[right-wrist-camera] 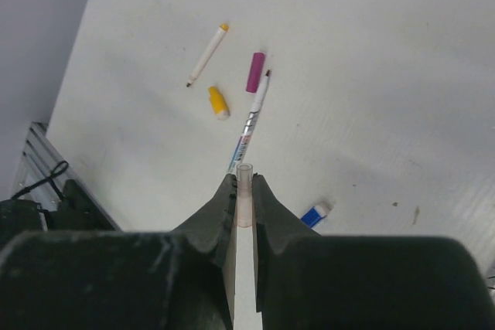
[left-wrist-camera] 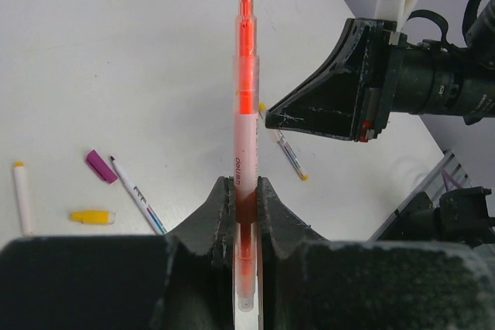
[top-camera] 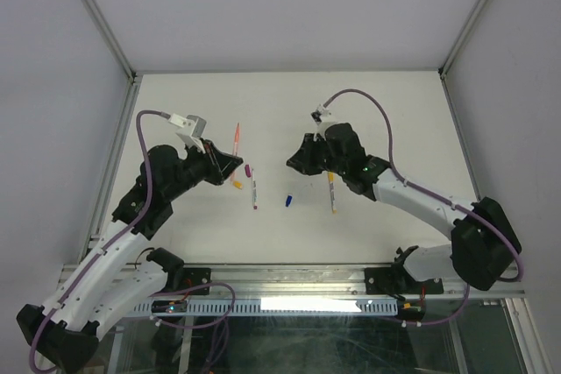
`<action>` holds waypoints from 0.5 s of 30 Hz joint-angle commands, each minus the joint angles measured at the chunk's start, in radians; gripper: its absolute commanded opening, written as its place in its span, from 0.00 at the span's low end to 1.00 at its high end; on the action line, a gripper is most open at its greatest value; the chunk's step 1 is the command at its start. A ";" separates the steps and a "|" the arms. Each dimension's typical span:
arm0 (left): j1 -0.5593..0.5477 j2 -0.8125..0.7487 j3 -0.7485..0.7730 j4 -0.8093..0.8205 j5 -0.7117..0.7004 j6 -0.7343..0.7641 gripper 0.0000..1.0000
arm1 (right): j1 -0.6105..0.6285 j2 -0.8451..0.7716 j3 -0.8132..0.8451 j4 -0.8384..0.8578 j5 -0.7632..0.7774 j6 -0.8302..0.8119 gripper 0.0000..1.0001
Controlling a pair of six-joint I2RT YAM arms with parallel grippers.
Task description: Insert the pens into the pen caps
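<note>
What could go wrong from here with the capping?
The orange pen is pinched toward its rear end by the left fingers, so most of it sticks out; pressing may tilt or slip it. The cap barely clears the right fingers, so a slightly off approach may hit them instead of its small opening.

White table [top-camera: 289,111] w/ grey walls [top-camera: 263,6] (alu frame posts [top-camera: 95,10]).
</note>
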 commanded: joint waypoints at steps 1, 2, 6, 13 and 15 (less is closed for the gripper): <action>0.004 -0.046 0.043 0.071 0.038 0.030 0.00 | 0.040 -0.121 -0.053 0.206 0.142 0.183 0.00; 0.004 -0.045 0.045 0.072 0.046 0.030 0.00 | 0.046 -0.141 -0.071 0.238 0.142 0.183 0.00; -0.009 -0.031 0.031 0.128 0.105 -0.007 0.00 | 0.081 -0.221 -0.127 0.362 0.142 0.183 0.00; -0.113 -0.010 -0.020 0.259 0.091 -0.061 0.00 | 0.092 -0.284 -0.184 0.622 0.326 0.325 0.00; -0.143 0.008 -0.018 0.283 0.099 -0.060 0.00 | 0.091 -0.281 -0.180 0.695 0.319 0.340 0.00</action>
